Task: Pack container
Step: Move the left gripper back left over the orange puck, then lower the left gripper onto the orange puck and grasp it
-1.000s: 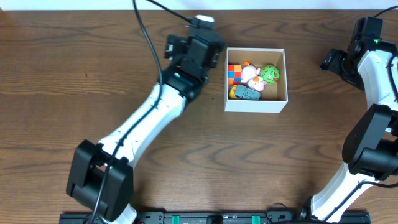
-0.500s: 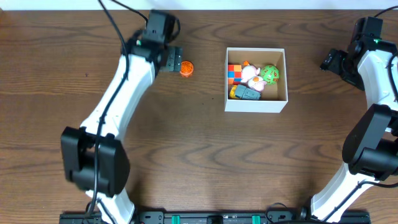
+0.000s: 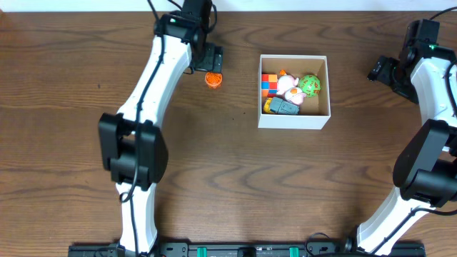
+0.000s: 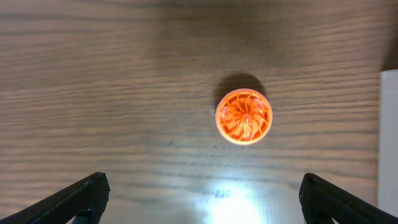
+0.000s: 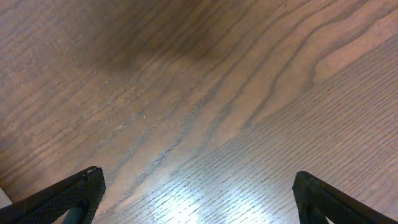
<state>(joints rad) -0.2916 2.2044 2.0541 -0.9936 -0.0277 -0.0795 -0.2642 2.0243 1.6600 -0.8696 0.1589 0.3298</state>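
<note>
The container (image 3: pixel 293 119), a square white-walled box, stands on the table right of centre, holding a colour cube, a pink toy, a green ball and a grey toy. Its white wall shows at the right edge of the left wrist view (image 4: pixel 389 137). A small round orange toy (image 3: pixel 213 78) lies on the wood left of the container, also in the left wrist view (image 4: pixel 244 116). My left gripper (image 3: pixel 211 60) hangs open just behind the orange toy, fingers wide (image 4: pixel 202 202) and empty. My right gripper (image 3: pixel 378 69) is open at the far right, over bare wood (image 5: pixel 199 199).
The table is dark brown wood (image 3: pixel 285 185). My left arm (image 3: pixel 153 86) stretches from the front edge up across the left half. My right arm (image 3: pixel 428 128) stands along the right edge. A pale wall strip runs along the far edge.
My left arm swung away from the container to the left, uncovering the orange toy, then moved back right so the gripper hangs just behind the toy. The right arm has not moved.
</note>
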